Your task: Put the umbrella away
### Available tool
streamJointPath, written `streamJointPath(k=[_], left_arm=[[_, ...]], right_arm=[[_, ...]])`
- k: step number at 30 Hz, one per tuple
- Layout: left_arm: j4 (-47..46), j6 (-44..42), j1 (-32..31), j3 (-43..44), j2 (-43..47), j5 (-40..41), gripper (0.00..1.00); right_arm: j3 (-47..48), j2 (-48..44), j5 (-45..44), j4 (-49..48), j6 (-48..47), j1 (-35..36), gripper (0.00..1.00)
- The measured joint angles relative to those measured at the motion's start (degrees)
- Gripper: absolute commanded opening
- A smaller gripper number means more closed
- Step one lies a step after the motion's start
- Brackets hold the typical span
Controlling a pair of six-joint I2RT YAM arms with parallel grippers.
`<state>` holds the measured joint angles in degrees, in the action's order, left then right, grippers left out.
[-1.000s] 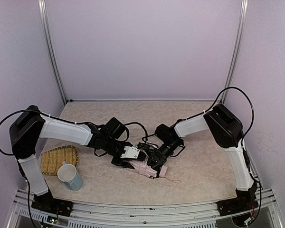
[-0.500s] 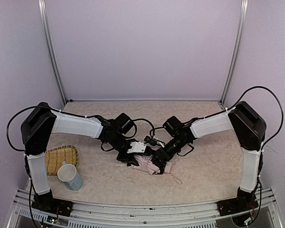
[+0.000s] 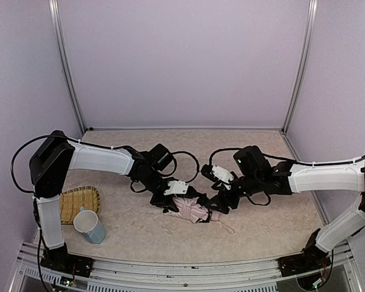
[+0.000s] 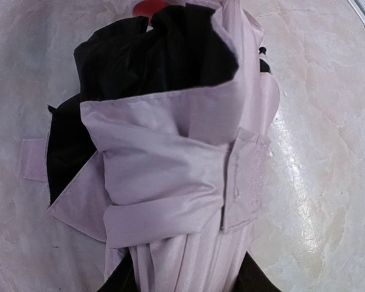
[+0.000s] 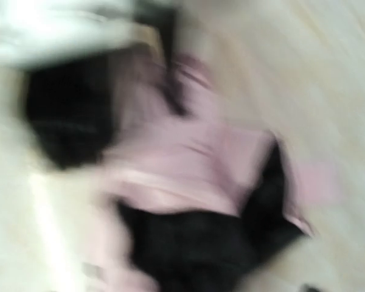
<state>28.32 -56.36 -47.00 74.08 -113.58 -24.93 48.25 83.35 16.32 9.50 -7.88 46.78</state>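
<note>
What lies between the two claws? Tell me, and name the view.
The umbrella, a crumpled pink-and-black bundle, fills the stretch between the left claw and the right claw, seen in the top external view.

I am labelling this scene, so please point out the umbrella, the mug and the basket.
umbrella (image 3: 190, 210): top view, on the pink fabric at its middle.
mug (image 3: 94, 232): top view, on its side wall.
basket (image 3: 66, 205): top view, on the bare woven bottom.

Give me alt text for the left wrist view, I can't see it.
Close-up of the umbrella, collapsed into a loose pale pink bundle with black lining spilling out at top and left, a strap wrapped across its middle. The pale marbled table lies behind it, and the jaws of the left gripper close on its lower end.
</note>
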Motion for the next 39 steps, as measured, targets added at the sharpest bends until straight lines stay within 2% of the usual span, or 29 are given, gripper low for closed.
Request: streamJointPath(k=[3,6,13,17,19,21,27,32,34,39], left_arm=[[0.48,0.00,0.11,0.35,-0.22,-0.28,0.14],[1.11,0.00,0.26,0.92,-0.55,-0.74,0.14],[2.23,0.00,0.81,1.86,-1.20,-1.92,0.15],[2.45,0.13,1.31,2.01,-1.40,-2.71,0.15],[2.56,0.44,1.73,2.19,-1.70,-3.50,0.16],[2.67,0.59,1.88,2.36,-1.88,-3.80,0.16],[2.64,0.59,2.25,2.36,-1.88,-4.26,0.18],[2.80,0.61,2.73,2.67,-2.14,-5.33,0.18],[3.15,0.57,2.71,3.02,-2.51,-6.03,0.18],[3.56,0.55,2.71,3.30,-2.64,-6.29,0.18]], right_arm=[[-2.84,-2.82,-3.37,-4.44,-4.33,5.81,1.00],[-3.02,-1.49,-6.08,-6.73,-7.78,7.78,1.00],[-0.37,9.75,-12.11,-7.26,-14.34,9.29,1.00],[0.17,11.87,-12.39,-9.53,-16.09,9.46,0.90],[0.87,13.16,-11.89,-10.29,-16.61,9.46,0.83],[2.23,14.80,-11.45,-11.87,-16.63,9.51,0.82],[2.84,16.90,-11.19,-16.37,-16.37,9.94,0.84],[-2.29,16.33,-12.00,-17.42,-15.28,9.94,0.90],[-4.42,14.80,-12.04,-18.14,-14.69,9.94,0.90],[-4.57,13.92,-11.50,-17.73,-13.16,9.73,0.79]])
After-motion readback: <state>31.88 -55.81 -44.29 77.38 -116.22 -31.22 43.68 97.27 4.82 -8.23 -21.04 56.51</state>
